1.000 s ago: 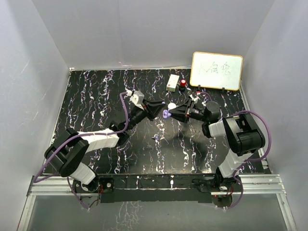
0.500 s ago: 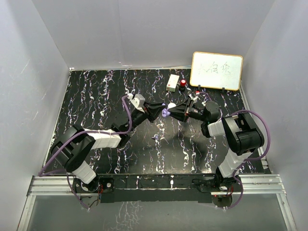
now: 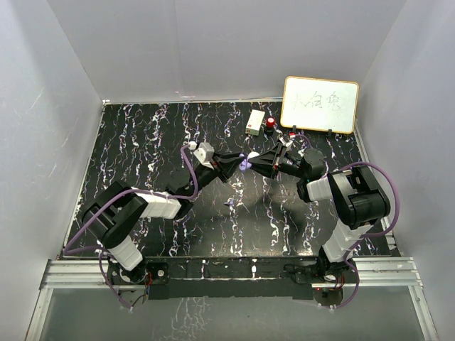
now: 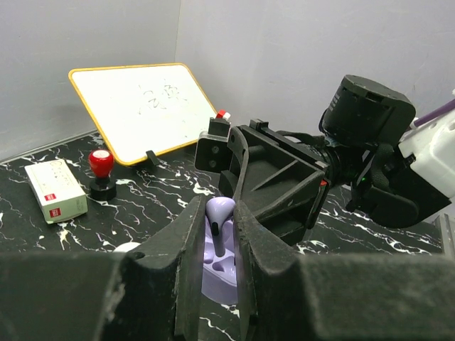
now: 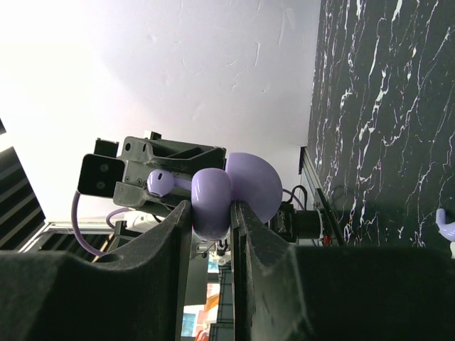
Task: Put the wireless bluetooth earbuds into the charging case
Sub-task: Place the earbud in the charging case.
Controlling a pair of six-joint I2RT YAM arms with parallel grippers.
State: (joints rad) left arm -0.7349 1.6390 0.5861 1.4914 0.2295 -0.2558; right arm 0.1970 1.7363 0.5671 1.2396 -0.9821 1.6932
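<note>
Above the counter (image 3: 142, 142), just 12 o'clock of centre, the left gripper (image 4: 218, 217) pinches an earbud (image 4: 220, 207) at 9 o'clock of the open case (image 5: 212, 187) pinched by the right gripper (image 5: 210, 209); good seating calls for stem aligned with socket, slow advance, late release.

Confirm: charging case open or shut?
Open. The charging case sits in the right pincer, lid swung back; left wrist view shows its wells.

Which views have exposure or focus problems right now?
Right wrist: white wall blown out at upper left, near black jaws dark and soft, the glossy lilac plastic charging case between them fairly sharp. Left wrist: foreground jaws blurred, yellow-framed whiteboard crisp. Top external: even light, soft arm shadows on the black marbled table.
</note>
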